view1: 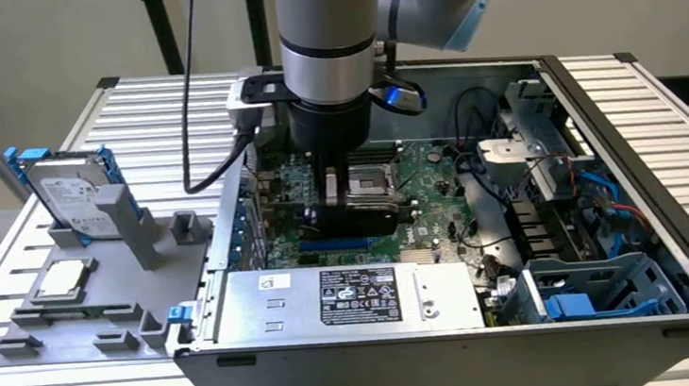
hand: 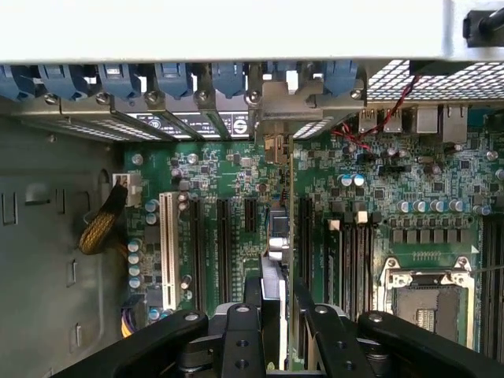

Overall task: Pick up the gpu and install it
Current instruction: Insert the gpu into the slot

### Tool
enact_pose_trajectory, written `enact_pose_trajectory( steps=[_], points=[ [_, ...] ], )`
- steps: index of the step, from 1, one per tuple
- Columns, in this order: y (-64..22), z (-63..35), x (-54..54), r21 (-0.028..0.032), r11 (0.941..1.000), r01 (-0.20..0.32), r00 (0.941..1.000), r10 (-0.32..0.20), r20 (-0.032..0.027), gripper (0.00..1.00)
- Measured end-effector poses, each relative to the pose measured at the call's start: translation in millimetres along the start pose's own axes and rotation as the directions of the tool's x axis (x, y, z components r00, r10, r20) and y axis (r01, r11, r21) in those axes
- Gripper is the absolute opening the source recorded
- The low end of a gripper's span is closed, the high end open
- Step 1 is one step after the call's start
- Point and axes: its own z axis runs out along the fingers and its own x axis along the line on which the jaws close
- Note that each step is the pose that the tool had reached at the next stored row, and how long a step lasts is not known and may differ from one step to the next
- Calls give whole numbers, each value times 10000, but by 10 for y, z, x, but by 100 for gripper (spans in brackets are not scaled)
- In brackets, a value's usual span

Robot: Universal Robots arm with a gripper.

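Observation:
The gpu [hand: 277, 236] stands on edge over the green motherboard [hand: 394, 181], in line with the black expansion slots. Its silver bracket [hand: 276, 106] sits against the rear slot openings of the case. My gripper [hand: 277, 311] is shut on the gpu, with a black finger [hand: 242, 335] pressed on each side of the card. In the exterior view the gripper [view1: 352, 206] reaches straight down into the open computer case [view1: 646, 173], low over the board. There the card shows below the wrist.
A white slot [hand: 166, 244] and the CPU socket [hand: 425, 303] flank the card. The power supply [view1: 342, 297] fills the case's near side, with cables and a blue drive cage [view1: 595, 292] toward the exterior view's right. A hard drive with blue rails [view1: 72, 191] stands in a grey fixture [view1: 78, 313] outside.

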Motion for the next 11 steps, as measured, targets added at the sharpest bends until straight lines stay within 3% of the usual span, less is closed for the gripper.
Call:
enact_pose_trajectory(
  steps=[11],
  points=[
    [22,59,2,0,10000,4,10000,-4,0,27]
  ],
)
